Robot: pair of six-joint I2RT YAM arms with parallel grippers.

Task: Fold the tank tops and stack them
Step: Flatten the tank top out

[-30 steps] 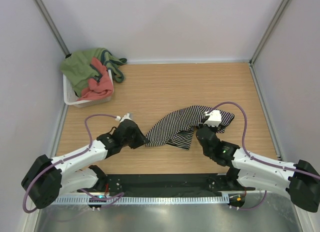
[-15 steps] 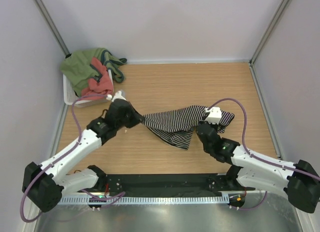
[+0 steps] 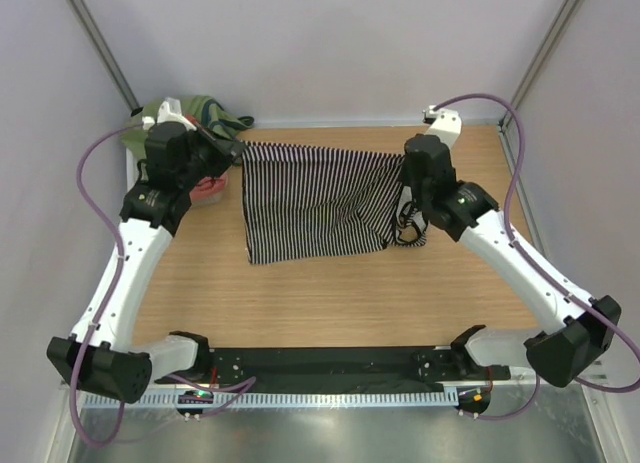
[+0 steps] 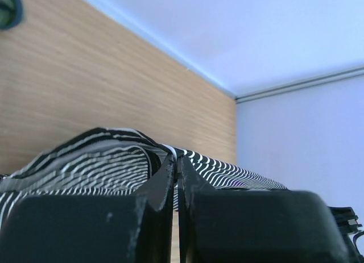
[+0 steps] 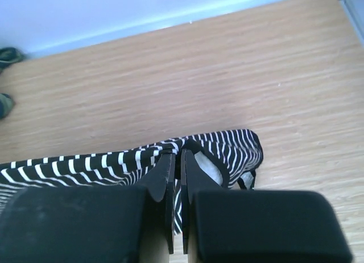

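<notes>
The black-and-white striped tank top [image 3: 315,201] hangs stretched between both grippers above the far half of the table, its lower hem draping toward the wood. My left gripper [image 3: 238,151] is shut on its left top corner; the stripes show at the fingertips in the left wrist view [image 4: 114,163]. My right gripper [image 3: 405,163] is shut on its right top corner, with a strap loop [image 3: 410,228] dangling below; the cloth shows in the right wrist view [image 5: 216,152]. The salmon-red tank top [image 3: 207,185] lies in the white basket, mostly hidden by my left arm.
The white basket [image 3: 131,179] stands at the far left against the wall, with an olive-green garment [image 3: 205,110] piled in it. Grey walls close the left, back and right sides. The arm bases and a black rail [image 3: 320,368] line the near edge.
Both grippers have risen and swung far toward the back, spreading apart. The striped top went from a bunched strip low over the table to a wide sheet held taut between them.
</notes>
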